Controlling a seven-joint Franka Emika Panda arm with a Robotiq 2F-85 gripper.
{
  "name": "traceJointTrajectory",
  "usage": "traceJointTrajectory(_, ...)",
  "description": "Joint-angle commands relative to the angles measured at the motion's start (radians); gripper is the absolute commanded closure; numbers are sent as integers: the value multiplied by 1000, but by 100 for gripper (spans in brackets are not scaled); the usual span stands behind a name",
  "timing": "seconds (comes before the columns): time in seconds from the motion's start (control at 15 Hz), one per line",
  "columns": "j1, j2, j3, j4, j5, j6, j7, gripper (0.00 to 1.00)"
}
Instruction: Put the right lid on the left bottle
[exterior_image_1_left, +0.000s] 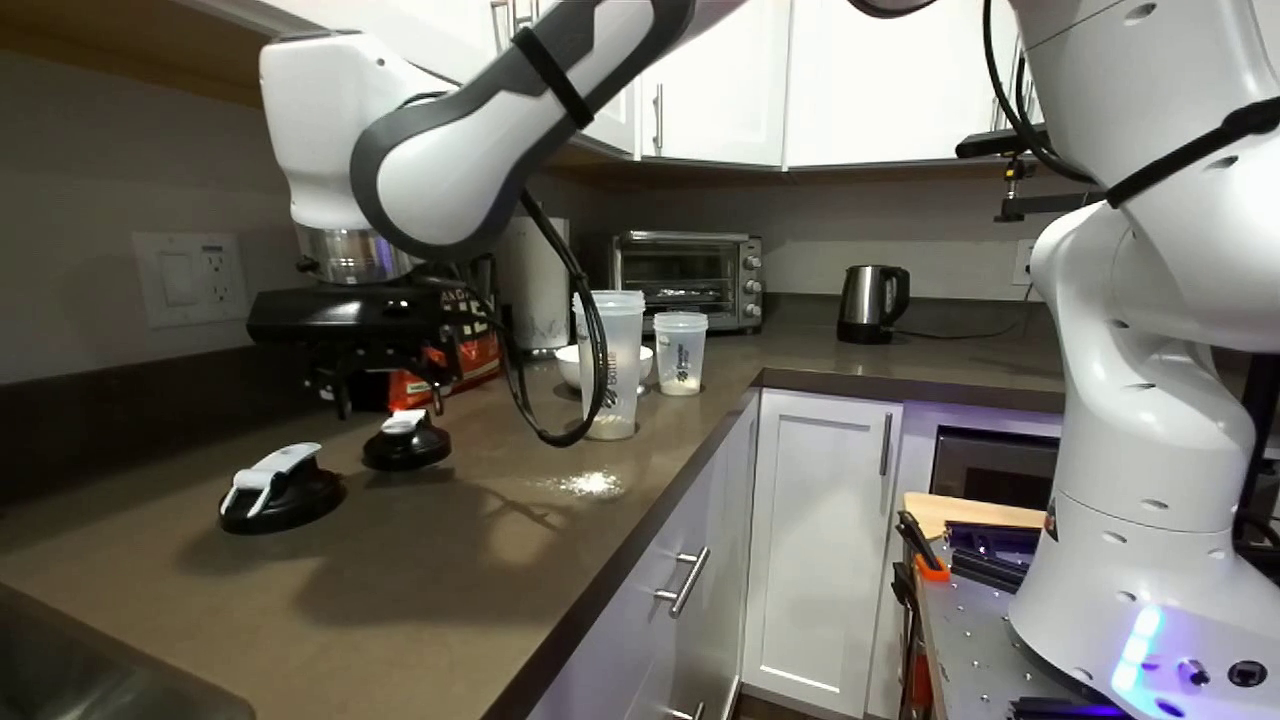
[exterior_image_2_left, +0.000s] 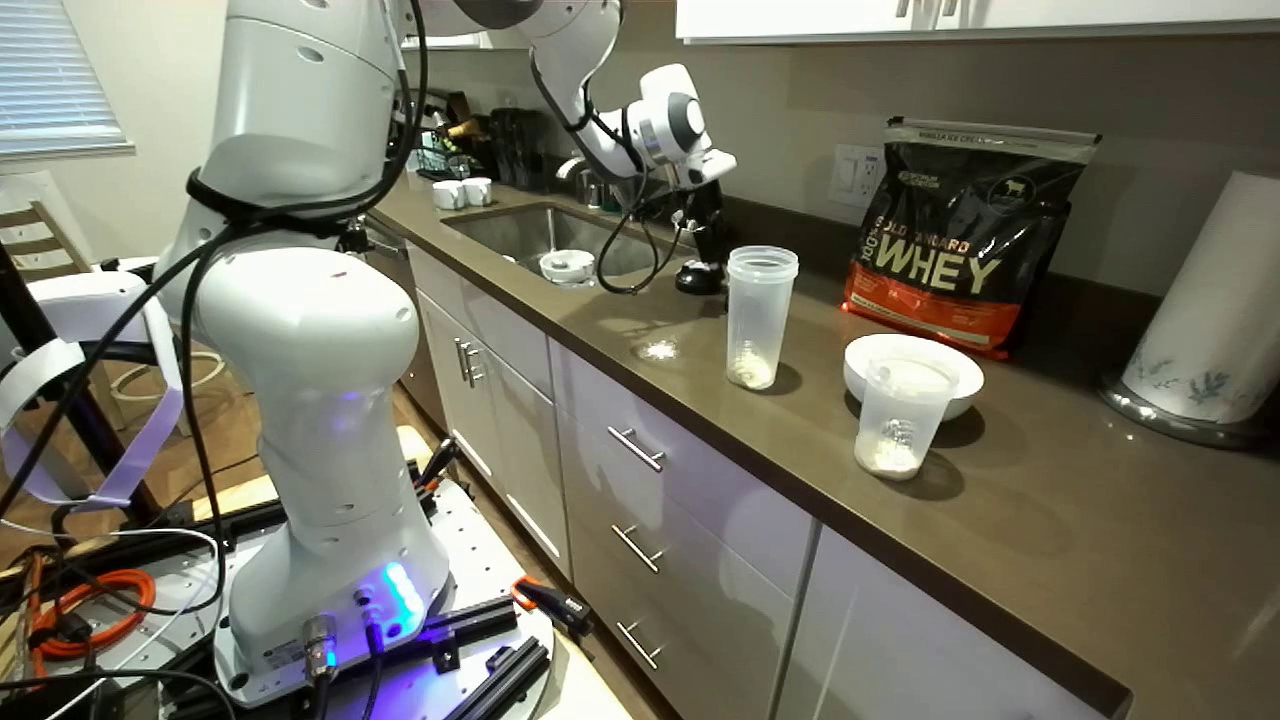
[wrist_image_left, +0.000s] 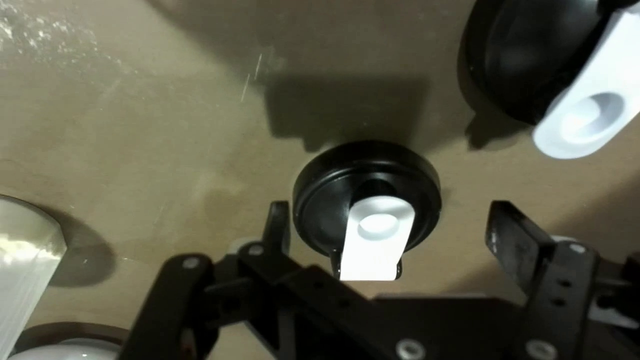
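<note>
Gripper (wrist_image_left: 390, 225) hovers above the right lid (exterior_image_1_left: 406, 447) on a kitchen counter (exterior_image_1_left: 420, 640)

Nearest, two round black lids lie flat: the larger lid (exterior_image_1_left: 283, 497), then the smaller right lid under the gripper. The gripper's two fingers (wrist_image_left: 279, 227) are spread wide, released, one either side of this lid in the wrist view. There, the long axis of its white flip tab (wrist_image_left: 375, 245) runs almost top to bottom, square end toward the bottom; the larger lid is cut off at upper right.

Farther back stand the tall left bottle (exterior_image_1_left: 626, 350) and one shorter cup (exterior_image_1_left: 682, 353), two clear plastic containers with pale contents. The bottle is upright, long axis vertical, mouth up; in an exterior view black cables (exterior_image_1_left: 601, 360) cross it and one white bowl (exterior_image_1_left: 567, 368) is partly hidden behind. One bag lettered WHEY (exterior_image_2_left: 965, 235) shows clearly in an exterior view. Beyond are one paper-towel roll (exterior_image_1_left: 535, 290), one toaster oven (exterior_image_1_left: 685, 272) and one electric kettle (exterior_image_1_left: 866, 300).
</note>
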Motion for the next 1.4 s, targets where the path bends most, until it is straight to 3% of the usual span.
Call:
traceJointTrajectory(0.0, 13, 36, -9, 55, -11, -64, 81, 0)
traceJointTrajectory(0.33, 10, 60, -11, 91, -15, -114, 128, 0)
traceJointTrajectory(0.47, 9, 68, -14, 104, -18, -128, 140, 21)
traceJointTrajectory(0.53, 8, 72, -15, 110, -16, -134, 144, 23)
traceJointTrajectory(0.8, -6, 81, -12, 120, 5, -131, 143, 23)
traceJointTrajectory(1.13, -9, 91, -15, 124, 5, -130, 146, 12)
traceJointTrajectory(1.33, -10, 98, -17, 128, 8, -131, 147, 17)
